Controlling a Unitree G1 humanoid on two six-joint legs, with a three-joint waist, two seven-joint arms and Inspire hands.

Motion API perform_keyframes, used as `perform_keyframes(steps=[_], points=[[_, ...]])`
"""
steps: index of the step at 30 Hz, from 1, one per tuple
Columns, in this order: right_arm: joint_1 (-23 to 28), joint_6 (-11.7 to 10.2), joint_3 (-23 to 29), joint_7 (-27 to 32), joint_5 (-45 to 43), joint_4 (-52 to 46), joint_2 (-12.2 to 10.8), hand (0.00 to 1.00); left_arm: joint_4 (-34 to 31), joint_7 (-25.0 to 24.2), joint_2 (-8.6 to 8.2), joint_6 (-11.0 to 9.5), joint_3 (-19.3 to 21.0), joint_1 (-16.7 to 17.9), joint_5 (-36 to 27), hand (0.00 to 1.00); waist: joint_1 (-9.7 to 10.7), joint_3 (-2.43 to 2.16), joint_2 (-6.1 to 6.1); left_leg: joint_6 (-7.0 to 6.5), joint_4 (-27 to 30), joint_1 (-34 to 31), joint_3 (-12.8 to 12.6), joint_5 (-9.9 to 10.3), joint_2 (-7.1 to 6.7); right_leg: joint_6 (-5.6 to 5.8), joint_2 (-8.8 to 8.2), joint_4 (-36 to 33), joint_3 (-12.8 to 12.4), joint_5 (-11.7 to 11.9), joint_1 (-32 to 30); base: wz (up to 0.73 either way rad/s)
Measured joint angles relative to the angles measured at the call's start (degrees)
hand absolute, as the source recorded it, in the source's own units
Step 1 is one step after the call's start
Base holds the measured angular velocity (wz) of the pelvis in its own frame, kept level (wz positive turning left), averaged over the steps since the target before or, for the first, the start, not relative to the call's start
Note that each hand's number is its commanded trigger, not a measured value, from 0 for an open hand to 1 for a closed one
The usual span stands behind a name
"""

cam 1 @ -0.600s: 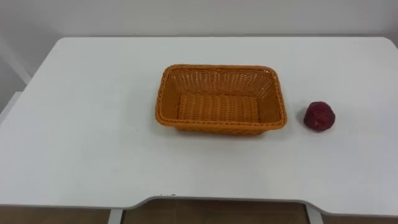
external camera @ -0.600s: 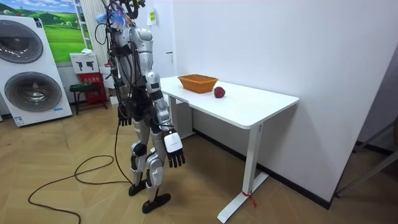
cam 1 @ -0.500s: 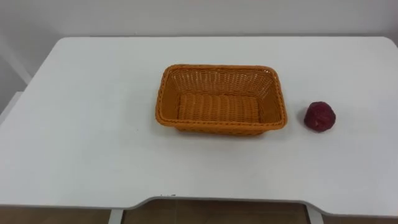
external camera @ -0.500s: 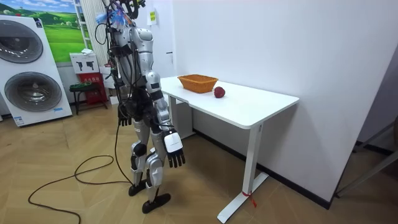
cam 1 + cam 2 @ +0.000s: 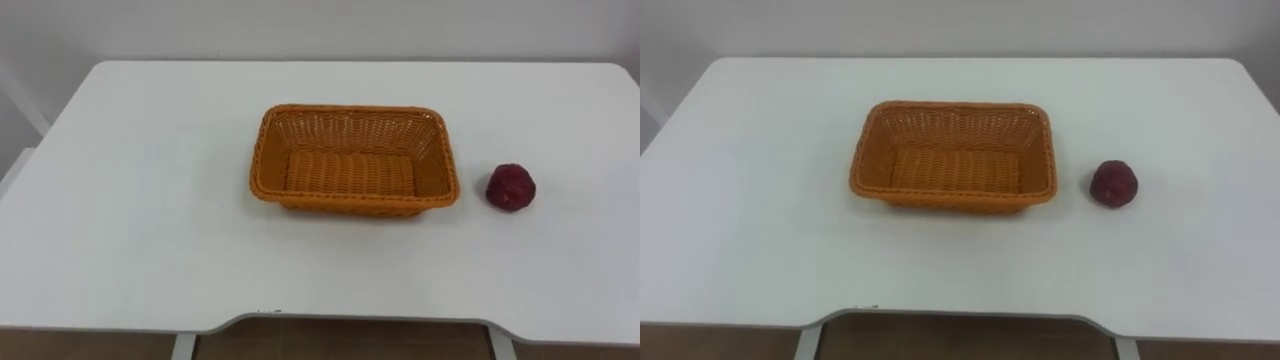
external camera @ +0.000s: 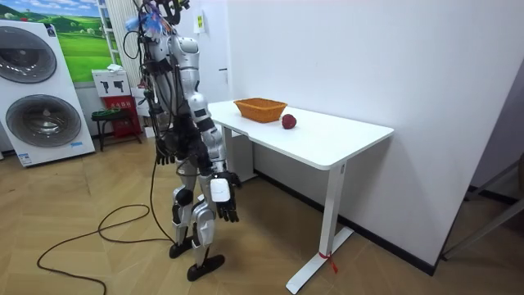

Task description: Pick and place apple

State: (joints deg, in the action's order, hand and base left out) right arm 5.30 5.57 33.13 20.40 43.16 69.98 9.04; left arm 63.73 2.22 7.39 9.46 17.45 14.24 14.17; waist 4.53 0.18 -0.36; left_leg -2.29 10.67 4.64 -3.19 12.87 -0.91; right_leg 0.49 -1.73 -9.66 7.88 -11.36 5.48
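Fingers: those of the right hand point(image 6: 219, 195) hang loose and slightly spread beside the thigh, holding nothing; those of the left hand point(image 6: 165, 152) look relaxed and empty as well.
Apple: we see the dark red apple point(image 5: 511, 187) resting on the table point(image 5: 140, 210), to the right of the basket point(image 5: 352, 110) and apart from it, with a strip of bare tabletop between them.
Basket: we find the orange woven basket near the middle of the table, long side toward us, upright, with nothing inside.
Table: white top, rounded corners; the apple lies toward its right side, about level with the basket's near rim.
Stance: in the room view we stand upright on the wooden floor at the near edge of the table, facing it, both arms down at our sides and below the tabletop.
Hands and apple: both hands are well apart from the apple, and neither touches the table.
Surroundings: a washing machine point(image 6: 37, 94) stands on the room view's left, behind us.
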Motion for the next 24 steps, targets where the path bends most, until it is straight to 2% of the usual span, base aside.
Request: perform_keyframes(steps=[2,4,7,10,15,17,18,20,24], points=[[-0.39,-2.06,6.74,3.08,8.88,-3.81,0.77,0.0,-0.15,0.04,1.01,-0.92,2.78,0.21,0.02,0.0,0.69,-0.04,0.05,-0.01,0.07,-0.36,-0.75,0.0,-0.14,0.0,0.1,-0.32,-0.46,0.0,-0.33,-0.13],[-0.75,-3.71,8.92,5.82,12.01,-6.77,1.4,0.0,-0.33,0.06,1.82,-2.18,3.7,-0.17,0.01,0.0,1.41,-0.04,0.01,-0.01,0.19,-0.79,-0.98,-0.01,-0.12,-0.02,0.13,-0.68,-0.88,-0.02,-0.91,-0.07],[-0.94,-5.55,13.32,12.22,12.81,-15.21,1.92,0.0,-1.36,0.58,2.32,-3.99,5.13,-0.01,-0.68,0.0,1.85,-0.06,-0.11,-0.02,0.24,-0.94,-1.5,-0.02,-0.18,-0.01,0.11,-1.71,-1.76,-0.27,-1.76,-0.11],[-1.1,-8.41,14.14,20.02,11.91,-26.69,2.21,0.0,-1.99,1.16,2.33,-4.99,4.7,-0.33,-1.04,0.0,1.94,-0.01,-0.43,-0.07,0.34,-1.33,-1.7,-0.04,-0.33,0.04,-0.15,-3.06,-1.66,-0.72,-2.84,-0.06],[-2.16,-11.34,11.36,30.1,-0.27,-42.67,2.65,0.0,-1.7,1.61,2.32,-5.92,3.02,0.07,-1.17,0.0,1.11,-0.09,-1.07,-0.09,0.76,-2.35,-1.65,-0.05,-0.35,0.04,0.2,-3.01,-3.09,-0.72,-3.93,0.0],[-3.96,-12.58,10.64,34.46,-9.81,-47.62,2.77,0.0,-1.5,2.41,2.31,-6.08,1.72,0.35,-1.15,0.0,1.09,-0.19,-1.24,-0.19,0.94,-3.25,-1.33,-0.14,-0.41,0.01,0.18,-2.99,-2.92,-0.62,-4.44,0.08],[-4.24,-12.58,10.44,35.48,-12.69,-48.94,2.75,0.0,-1.23,2.45,2.31,-6.18,1.59,0.33,-1.11,0.0,0.84,-0.2,-1.26,-0.19,0.97,-3.35,-1.33,-0.14,-0.41,0.01,0.18,-3.0,-2.89,-0.61,-4.5,0.0],[-4.22,-13.19,8.21,39.24,-23.87,-54.55,2.84,0.0,-0.76,2.61,2.28,-6.16,0.34,0.32,-1.05,0.0,-0.11,-0.28,-1.13,-0.18,1.0,-3.54,-1.32,-0.14,-0.41,0.0,0.17,-2.99,-2.87,-0.61,-4.71,0.0],[-4.06,-13.56,2.92,41.31,-33.24,-62.5,3.09,0.0,-0.06,2.67,2.31,-6.12,-2.95,0.11,-0.69,0.0,-1.82,-0.43,-0.83,-0.16,0.98,-3.76,-1.37,-0.16,-0.33,-0.09,0.19,-3.02,-2.69,-0.53,-5.16,0.0]])
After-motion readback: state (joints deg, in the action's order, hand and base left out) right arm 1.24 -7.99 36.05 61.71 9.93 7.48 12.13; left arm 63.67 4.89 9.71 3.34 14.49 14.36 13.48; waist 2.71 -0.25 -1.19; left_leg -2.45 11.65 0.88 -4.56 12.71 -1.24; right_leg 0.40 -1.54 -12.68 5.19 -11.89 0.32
